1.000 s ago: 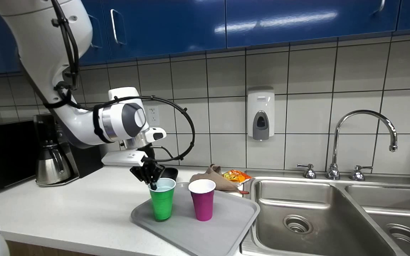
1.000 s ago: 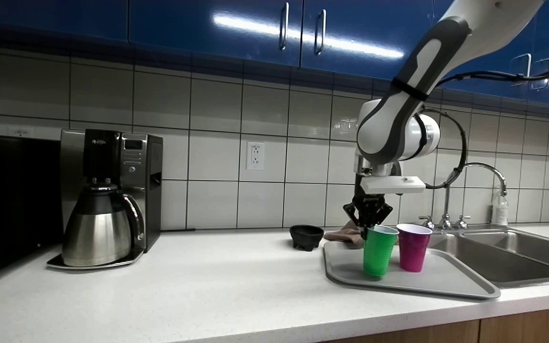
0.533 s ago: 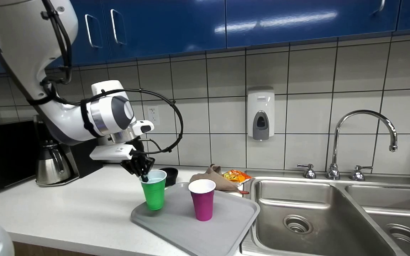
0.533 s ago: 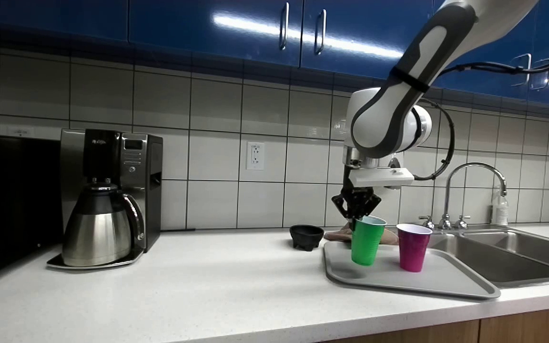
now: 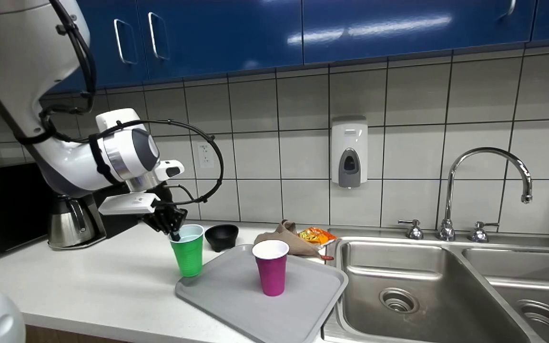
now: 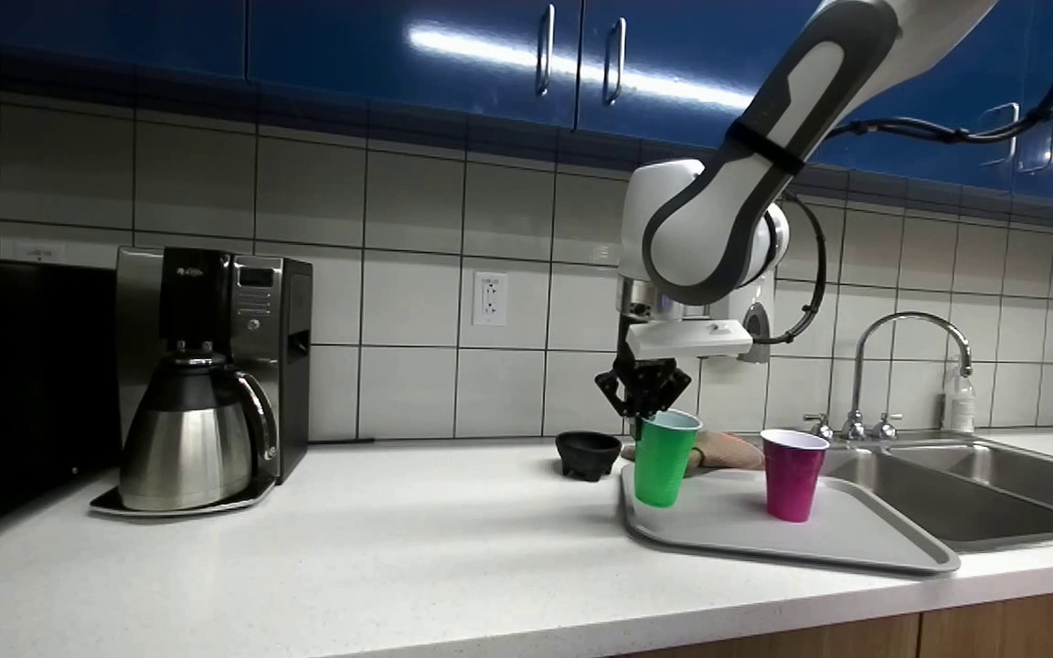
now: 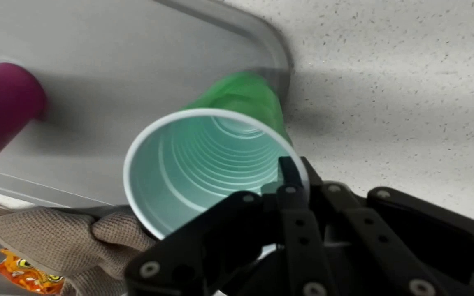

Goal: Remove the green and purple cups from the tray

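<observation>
The green cup (image 5: 189, 256) hangs slightly tilted over the near-left part of the grey tray (image 5: 250, 300); it also shows in an exterior view (image 6: 660, 468). My gripper (image 7: 298, 166) is shut on its rim, one finger inside and one outside. The gripper shows at the rim in both exterior views (image 5: 174, 235) (image 6: 638, 426). In the wrist view the green cup (image 7: 245, 92) has its base over the tray's corner (image 7: 278, 53). The purple cup (image 5: 272, 274) stands upright on the tray, apart from the gripper; it also shows in an exterior view (image 6: 792, 475) and the wrist view (image 7: 4, 100).
A black bowl (image 5: 222, 237) stands behind the green cup, beside the tray. A brown cloth (image 5: 285, 238) and an orange bag (image 5: 316, 235) lie behind the tray. The sink (image 5: 398, 328) adjoins the tray. A coffee maker (image 6: 207, 402) stands on the white counter (image 6: 380, 548).
My gripper has lifted the green cup off the tray's surface and carried it away from the purple cup, toward the tray's edge on the coffee-maker side. The purple cup and tray have not moved.
</observation>
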Robot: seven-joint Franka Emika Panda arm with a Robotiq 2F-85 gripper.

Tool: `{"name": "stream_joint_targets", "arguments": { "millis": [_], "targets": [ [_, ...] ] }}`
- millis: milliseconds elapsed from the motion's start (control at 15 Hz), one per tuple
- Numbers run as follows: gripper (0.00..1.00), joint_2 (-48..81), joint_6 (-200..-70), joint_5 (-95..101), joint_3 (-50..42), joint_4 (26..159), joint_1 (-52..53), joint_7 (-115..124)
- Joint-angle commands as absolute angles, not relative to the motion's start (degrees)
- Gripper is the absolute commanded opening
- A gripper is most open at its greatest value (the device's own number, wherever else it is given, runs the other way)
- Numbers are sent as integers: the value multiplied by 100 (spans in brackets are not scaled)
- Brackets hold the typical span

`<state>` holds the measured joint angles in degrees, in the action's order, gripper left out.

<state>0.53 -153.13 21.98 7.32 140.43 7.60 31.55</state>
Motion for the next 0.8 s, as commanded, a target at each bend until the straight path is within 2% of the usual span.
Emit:
{"name": "stream_joint_targets", "arguments": {
  "millis": [0,733],
  "targets": [
    [1,394,-15217,2525,830,13665,934,3633],
    [1,1329,-15178,2996,609,12725,1816,4339]
  ]
}}
